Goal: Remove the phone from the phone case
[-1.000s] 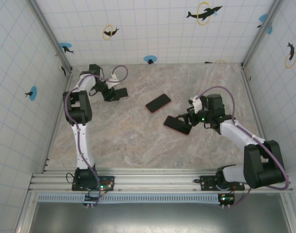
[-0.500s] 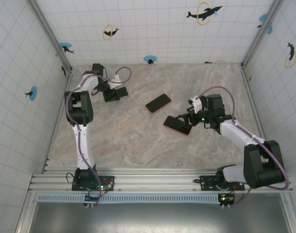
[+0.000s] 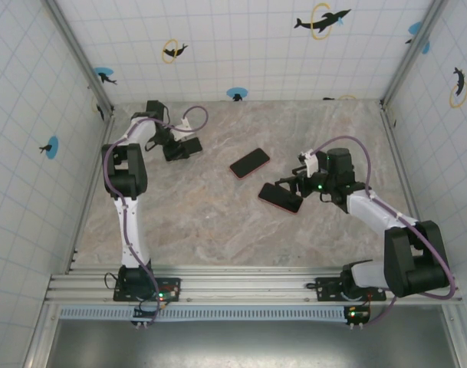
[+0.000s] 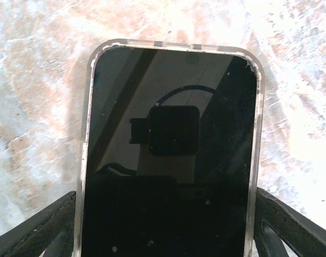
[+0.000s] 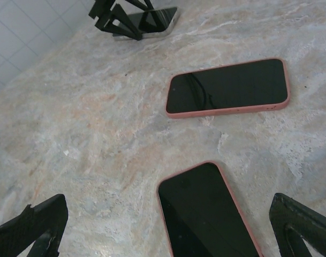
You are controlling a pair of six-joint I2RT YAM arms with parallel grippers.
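Alignment governs the next move. I have the right tool [image 5: 168, 206] released, fingers wide, and the near pink phone [image 5: 205, 214] lies straight ahead between them, its long axis along my approach line. On the counter [image 3: 218, 222] that axis runs left to right, with the tool at its right end. The far pink phone [image 5: 227, 87] lies beyond it, crosswise to the tool. At the far left, the left tool [image 4: 167, 194] straddles the clear-cased phone [image 4: 168, 134], one finger at each long edge, the long axis pointing away from the wrist. I cannot tell whether it clamps. I judge each arm nearest its own phone.
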